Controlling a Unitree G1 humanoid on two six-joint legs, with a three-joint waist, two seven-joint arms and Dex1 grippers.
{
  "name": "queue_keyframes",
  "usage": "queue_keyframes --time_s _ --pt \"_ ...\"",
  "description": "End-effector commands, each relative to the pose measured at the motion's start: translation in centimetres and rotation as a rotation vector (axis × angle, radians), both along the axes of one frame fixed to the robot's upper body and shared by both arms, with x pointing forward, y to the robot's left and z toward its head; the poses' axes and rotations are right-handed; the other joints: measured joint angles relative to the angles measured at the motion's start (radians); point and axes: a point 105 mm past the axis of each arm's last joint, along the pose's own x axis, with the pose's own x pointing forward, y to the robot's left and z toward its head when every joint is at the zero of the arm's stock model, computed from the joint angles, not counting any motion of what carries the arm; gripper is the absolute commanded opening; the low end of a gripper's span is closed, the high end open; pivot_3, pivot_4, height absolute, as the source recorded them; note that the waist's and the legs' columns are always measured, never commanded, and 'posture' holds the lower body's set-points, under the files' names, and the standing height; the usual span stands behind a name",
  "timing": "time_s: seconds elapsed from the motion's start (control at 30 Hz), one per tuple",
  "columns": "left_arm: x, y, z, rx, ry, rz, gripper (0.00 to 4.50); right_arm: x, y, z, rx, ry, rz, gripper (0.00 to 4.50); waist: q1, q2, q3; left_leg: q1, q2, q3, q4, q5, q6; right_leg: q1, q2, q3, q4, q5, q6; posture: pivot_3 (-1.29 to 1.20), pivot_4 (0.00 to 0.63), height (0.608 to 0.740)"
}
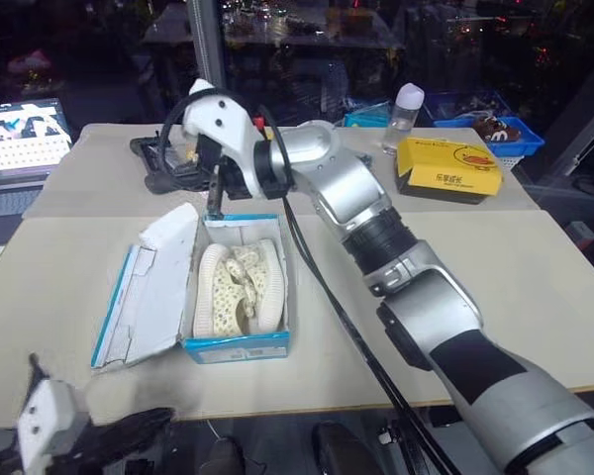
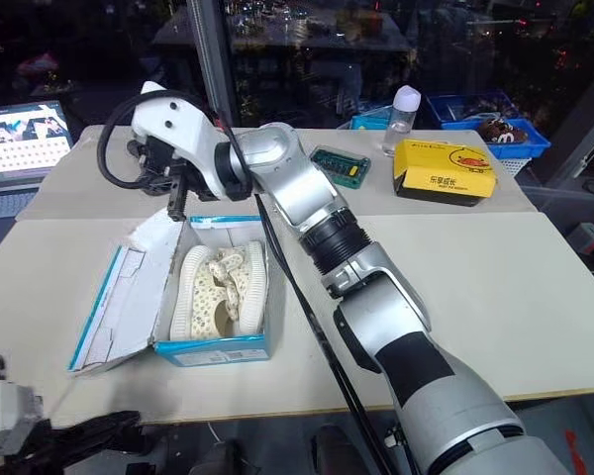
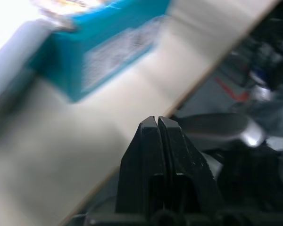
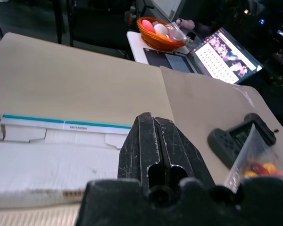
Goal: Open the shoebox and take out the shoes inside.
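Both grippers closed and empty; shoebox open with the shoes inside.

The right gripper [image 4: 153, 123] has its fingers pressed together, holding nothing, and hangs above the far edge of the shoebox [image 1: 240, 346], near the raised lid [image 1: 148, 287]. The right wrist view adds a laptop [image 4: 225, 52], an orange bowl [image 4: 161, 35] and a black handheld device [image 4: 240, 139] beyond the lid. The left gripper [image 3: 156, 123] is likewise shut and empty, low at the near table edge [image 3: 188, 89]; its wrist view shows the box's blue end wall. The shoes [image 1: 240, 287] lie side by side in the box. Bare tabletop surrounds the box on its near and right sides; a yellow box [image 1: 447, 170] sits well apart.
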Motion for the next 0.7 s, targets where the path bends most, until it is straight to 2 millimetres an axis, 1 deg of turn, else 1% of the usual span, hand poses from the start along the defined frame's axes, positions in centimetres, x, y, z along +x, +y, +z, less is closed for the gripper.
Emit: queue_keyframes --time_s 0.03,0.13,0.23,0.33,0.4,0.43,0.53,0.6,0.67,0.7 --pt "1.4 2.1 2.8 0.066 -0.111 0.050 0.08 -0.3 -1.0 0.4 0.017 -0.008 0.001 0.00 0.001 0.000 0.000 0.000 0.000 0.000 0.000 0.000 0.000 0.000 0.000 0.000 0.001 0.000 0.000 0.00 0.150 0.726" --pt "3.4 1.6 5.6 0.069 -0.212 0.000 0.08 -0.4 -2.2 -0.3 0.007 0.016 0.000 0.00 0.012 0.001 0.000 0.000 0.000 0.000 0.001 0.000 0.000 0.001 0.000 -0.001 0.001 -0.001 -0.003 0.00 0.150 0.726" --pt "5.9 0.5 8.2 0.038 -0.291 -0.056 0.08 -1.1 -3.9 -1.6 -0.039 0.039 0.004 0.00 0.016 0.001 0.001 -0.002 0.000 0.000 0.003 0.001 -0.001 0.001 -0.001 0.000 0.000 0.001 0.000 0.00 0.150 0.726" --pt "7.5 -0.9 9.6 0.015 -0.305 -0.133 0.08 -1.5 -5.8 -3.2 -0.122 0.033 -0.012 0.00 0.016 0.001 0.001 -0.001 0.000 0.001 0.003 0.001 -0.002 0.002 -0.001 0.000 -0.001 0.004 0.004 0.00 0.150 0.726" --pt "8.2 -1.5 9.9 -0.003 -0.287 -0.179 0.08 -1.9 -6.8 -3.9 -0.171 0.022 -0.018 0.00 0.016 0.001 0.001 -0.001 0.000 0.002 0.003 0.001 -0.001 0.002 -0.001 0.000 -0.001 0.004 0.004 0.00 0.150 0.726" --pt "8.4 -1.4 9.7 0.000 -0.272 -0.188 0.08 -2.1 -7.0 -4.2 -0.190 0.017 -0.019 0.00 0.015 0.001 0.000 -0.001 0.000 0.002 0.002 0.001 -0.001 0.002 -0.001 0.000 -0.001 0.004 0.004 0.00 0.150 0.726" --pt "9.1 -0.9 8.9 0.028 -0.225 -0.202 0.08 -2.2 -7.3 -4.7 -0.231 0.009 -0.026 0.00 0.001 0.006 0.004 -0.001 0.000 0.003 0.001 0.001 -0.001 -0.001 -0.001 0.002 -0.001 0.004 0.003 0.00 0.150 0.726" --pt "9.4 -0.8 8.7 0.038 -0.209 -0.216 0.08 -2.2 -7.4 -5.0 -0.256 -0.001 -0.031 0.00 -0.002 0.006 0.004 0.000 0.001 0.003 -0.002 0.002 -0.001 -0.002 0.001 0.002 0.001 0.003 0.002 0.00 0.150 0.726" --pt "9.7 -0.8 8.8 0.032 -0.207 -0.230 0.00 -2.2 -7.3 -5.2 -0.281 -0.007 -0.025 0.56 0.001 0.006 0.004 0.000 0.004 0.002 -0.002 0.001 -0.001 -0.002 0.005 0.002 0.001 0.003 0.001 0.00 0.150 0.726" --pt "9.8 -0.9 8.8 0.031 -0.207 -0.236 0.00 -2.3 -7.3 -5.3 -0.294 -0.011 -0.018 0.71 0.004 0.006 0.004 -0.001 0.005 0.001 -0.002 0.001 -0.001 -0.002 0.007 0.002 0.001 0.003 0.000 0.00 0.150 0.726"
